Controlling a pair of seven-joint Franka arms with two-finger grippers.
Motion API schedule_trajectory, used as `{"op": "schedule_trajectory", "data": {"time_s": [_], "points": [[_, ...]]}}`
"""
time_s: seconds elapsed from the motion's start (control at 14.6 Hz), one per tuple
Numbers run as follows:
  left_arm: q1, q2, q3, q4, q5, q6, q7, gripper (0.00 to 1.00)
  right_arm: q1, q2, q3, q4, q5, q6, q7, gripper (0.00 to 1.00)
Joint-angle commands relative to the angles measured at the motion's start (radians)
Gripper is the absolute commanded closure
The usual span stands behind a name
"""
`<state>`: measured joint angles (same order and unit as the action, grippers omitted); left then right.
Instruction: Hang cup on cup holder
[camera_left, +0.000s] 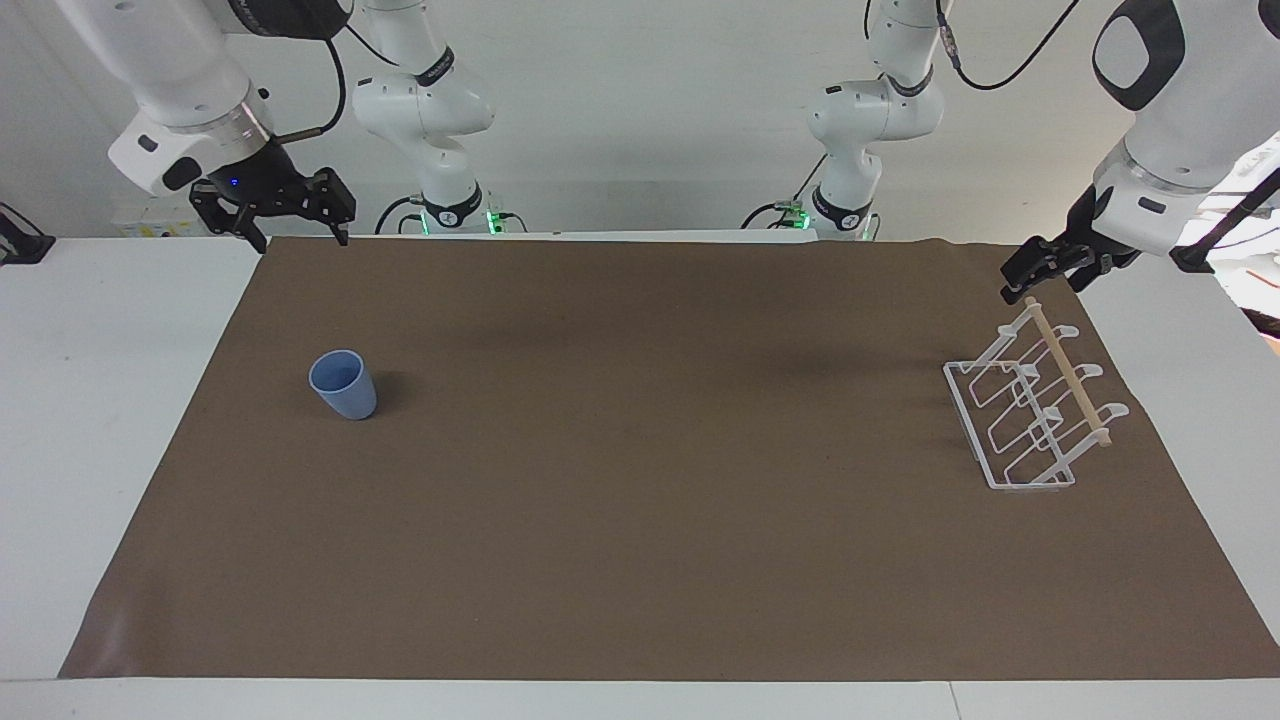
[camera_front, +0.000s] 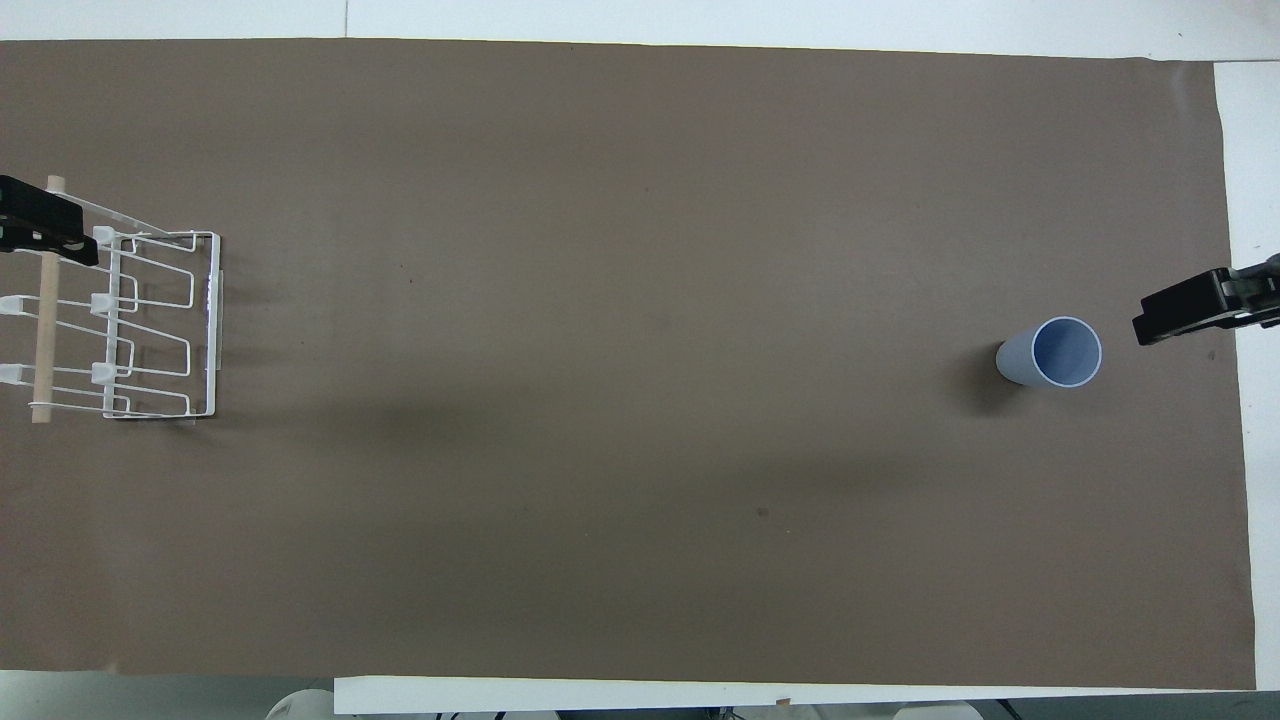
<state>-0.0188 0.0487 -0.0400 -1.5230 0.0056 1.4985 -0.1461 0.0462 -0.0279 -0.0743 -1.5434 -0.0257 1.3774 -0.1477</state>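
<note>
Nothing done yet: the cup (camera_left: 343, 384) stood upright on the mat at my right arm's end, well apart from the cup holder (camera_left: 1030, 415), w/ right gripper (camera_left: 290, 226) & left gripper (camera_left: 1040, 270) both wide open, empty.

The big brown mat (camera_left: 640, 520) on the white table (camera_left: 90, 420) is bare across the whole middle and bottom of the facing view, so a gripper could pass there freely. Only two things stand on it. The small light-blue plastic cup (camera_left: 344, 385) stands upright at the middle left, with bare mat all around it. The white wire cup holder with a thin wooden stick on top (camera_left: 1035, 410) stands at the right edge. The open left gripper (camera_left: 1040, 270) hangs over its top end, crowding that spot. The open right gripper (camera_left: 275, 210) hangs at the upper left, well apart from the cup.
</note>
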Motion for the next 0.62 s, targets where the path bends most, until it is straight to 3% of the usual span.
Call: {"op": "schedule_trajectory", "data": {"time_s": [0.0,0.48,0.55], "points": [[0.008,0.0,-0.003,0.012,-0.003,0.002,0.014,0.0,-0.006,-0.004,0.002,0.003,-0.008,0.002,0.01,0.0],[0.01,0.0,-0.003,0.01,-0.003,0.002,0.013,0.0,0.001,-0.036,0.002,-0.033,-0.003,0.012,0.001,0.0],[0.01,0.0,-0.003,0.01,-0.003,0.0,0.013,0.0,-0.011,-0.053,0.002,-0.087,-0.003,0.046,-0.001,0.0]]}}
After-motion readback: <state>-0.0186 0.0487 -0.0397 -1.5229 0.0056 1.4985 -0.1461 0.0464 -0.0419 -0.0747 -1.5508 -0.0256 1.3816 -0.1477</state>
